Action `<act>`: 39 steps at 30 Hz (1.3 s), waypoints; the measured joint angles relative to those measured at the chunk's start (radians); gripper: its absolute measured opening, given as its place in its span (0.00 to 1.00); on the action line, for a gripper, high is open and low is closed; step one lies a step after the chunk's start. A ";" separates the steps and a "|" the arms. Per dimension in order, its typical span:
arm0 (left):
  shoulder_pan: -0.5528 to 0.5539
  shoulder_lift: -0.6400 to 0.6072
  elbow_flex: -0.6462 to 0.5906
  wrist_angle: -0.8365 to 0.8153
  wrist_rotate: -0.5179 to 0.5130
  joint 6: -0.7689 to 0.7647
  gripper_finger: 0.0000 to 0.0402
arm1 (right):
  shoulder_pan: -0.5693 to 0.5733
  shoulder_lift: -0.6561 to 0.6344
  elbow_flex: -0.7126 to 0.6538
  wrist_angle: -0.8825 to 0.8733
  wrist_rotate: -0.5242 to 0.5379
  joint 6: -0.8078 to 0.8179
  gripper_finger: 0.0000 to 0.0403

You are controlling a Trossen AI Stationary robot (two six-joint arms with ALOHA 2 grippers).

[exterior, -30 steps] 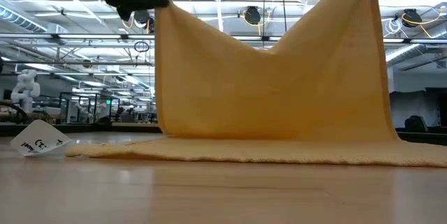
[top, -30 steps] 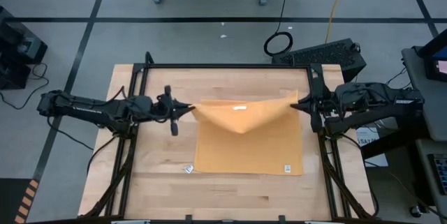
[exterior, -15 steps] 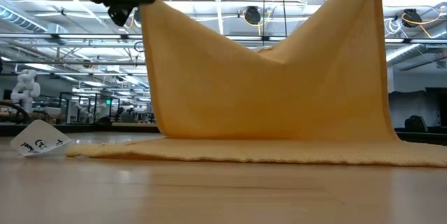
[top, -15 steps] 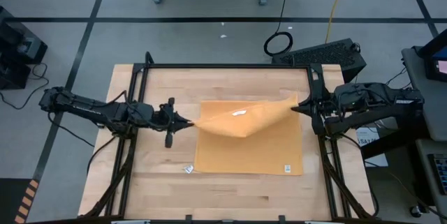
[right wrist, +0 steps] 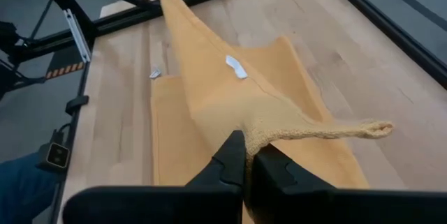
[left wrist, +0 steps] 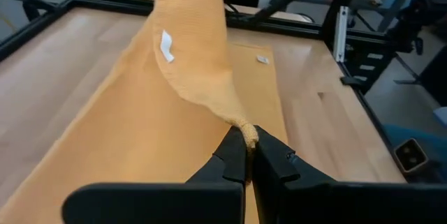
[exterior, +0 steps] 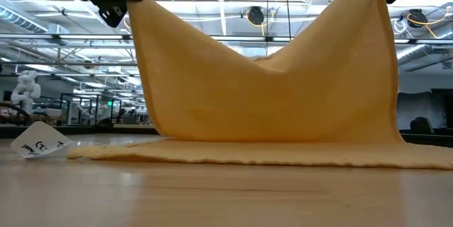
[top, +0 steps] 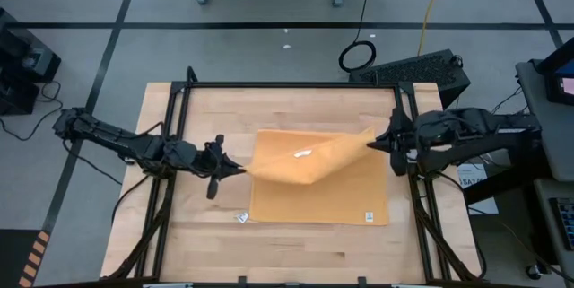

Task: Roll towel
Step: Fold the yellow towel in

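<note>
The mustard-yellow towel lies with its near half flat on the wooden table. Its far edge is lifted between my two grippers and folds over toward the near side. A white tag shows on the raised part, another at the near right corner. My left gripper is shut on the raised far left corner, and my right gripper on the far right one. In the low view the cloth hangs in a sagging V from both. My left gripper pinches the towel's raised left corner between its two fingers, coming from the table's left and slanting a little down. The corner is clear of the table, and the edge sags toward the other gripper. My right gripper pinches the towel just inside its raised right corner, with the corner's tip sticking out past the fingers. It comes from the table's right, slanting down. The cloth hangs below it, with its lower part on the table.
A small white scrap lies on the wood by the towel's near left corner, also in the low view as a scrap. A black frame rail runs round the table. Bare wood lies along the near edge.
My left gripper has carried its corner toward the table's near edge and slightly down, turning as it went. The raised edge now slants across the towel and covers more of the flat part. The near half has stayed in place.
</note>
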 joint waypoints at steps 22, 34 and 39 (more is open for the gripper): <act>-0.056 0.134 0.000 0.090 -0.026 -0.044 0.03 | 0.000 -0.039 0.000 -0.005 0.003 -0.022 0.00; -0.112 0.256 0.000 0.091 0.000 -0.076 0.03 | 0.000 -0.021 0.000 -0.010 -0.100 0.000 0.00; -0.139 0.334 0.000 0.091 0.001 -0.115 0.03 | 0.000 -0.019 0.000 -0.010 -0.100 0.000 0.00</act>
